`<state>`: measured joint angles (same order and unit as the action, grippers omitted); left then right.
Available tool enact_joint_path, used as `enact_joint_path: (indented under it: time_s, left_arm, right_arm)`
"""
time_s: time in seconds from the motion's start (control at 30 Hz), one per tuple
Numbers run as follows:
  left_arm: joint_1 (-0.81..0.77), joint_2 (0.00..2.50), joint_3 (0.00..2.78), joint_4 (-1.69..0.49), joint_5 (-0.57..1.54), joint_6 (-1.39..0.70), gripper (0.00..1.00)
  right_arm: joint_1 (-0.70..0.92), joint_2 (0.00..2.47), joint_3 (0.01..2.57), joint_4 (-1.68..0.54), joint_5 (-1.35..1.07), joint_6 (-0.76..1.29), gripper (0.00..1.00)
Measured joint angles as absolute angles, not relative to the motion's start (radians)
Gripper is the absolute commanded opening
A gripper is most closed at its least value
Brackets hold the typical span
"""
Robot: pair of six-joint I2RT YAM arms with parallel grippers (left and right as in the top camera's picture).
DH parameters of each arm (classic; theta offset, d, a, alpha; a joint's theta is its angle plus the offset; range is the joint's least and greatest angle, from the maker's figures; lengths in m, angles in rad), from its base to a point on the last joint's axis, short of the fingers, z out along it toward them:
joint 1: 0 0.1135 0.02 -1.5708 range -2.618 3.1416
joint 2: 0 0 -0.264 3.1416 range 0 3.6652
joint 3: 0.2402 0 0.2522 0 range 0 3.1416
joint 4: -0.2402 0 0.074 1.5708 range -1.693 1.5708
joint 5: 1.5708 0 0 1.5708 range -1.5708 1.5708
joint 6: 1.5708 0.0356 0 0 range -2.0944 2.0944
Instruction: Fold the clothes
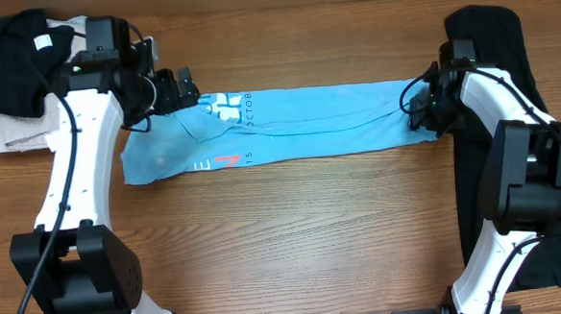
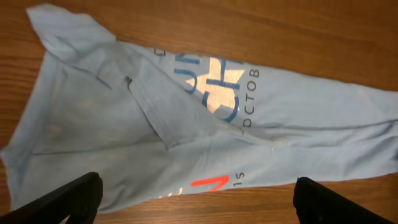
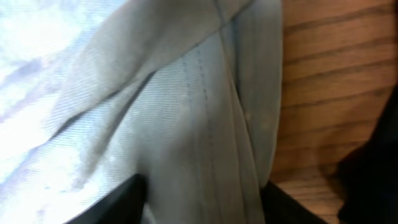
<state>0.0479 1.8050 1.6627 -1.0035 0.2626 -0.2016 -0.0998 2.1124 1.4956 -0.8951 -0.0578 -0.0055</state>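
The light blue T-shirt (image 1: 308,122) lies folded into a long band across the table, its white and coral-red lettering near its left end. My left gripper (image 1: 176,90) hovers over that left end, open and empty; its wrist view shows the shirt (image 2: 124,112) beyond the spread jaws (image 2: 196,190). My right gripper (image 1: 420,111) is at the shirt's right end. Its fingers (image 3: 202,186) are closing on bunched shirt fabric (image 3: 186,93). The long black garment (image 1: 520,48) lies along the right side, partly under my right arm.
A folded black cloth with a white label (image 1: 6,56) sits at the back left on a beige cloth (image 1: 15,132). Bare wooden table (image 1: 313,232) lies in front of the shirt.
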Motion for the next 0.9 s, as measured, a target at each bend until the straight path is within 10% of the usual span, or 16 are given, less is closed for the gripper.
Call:
enact_joint_path:
  time_s: [0.17,0.9]
  left_arm:
    - [0.075,1.805,1.723,-1.042,0.263,-0.202,1.00]
    - [0.092,1.805,1.738,-1.086,0.263,-0.198,1.00]
  right_arm:
    - [-0.105,2.112,1.492,-0.892,-0.093,0.039,0.04]
    - [-0.206,1.798,1.549,-1.199,-0.133,0.012,0.05]
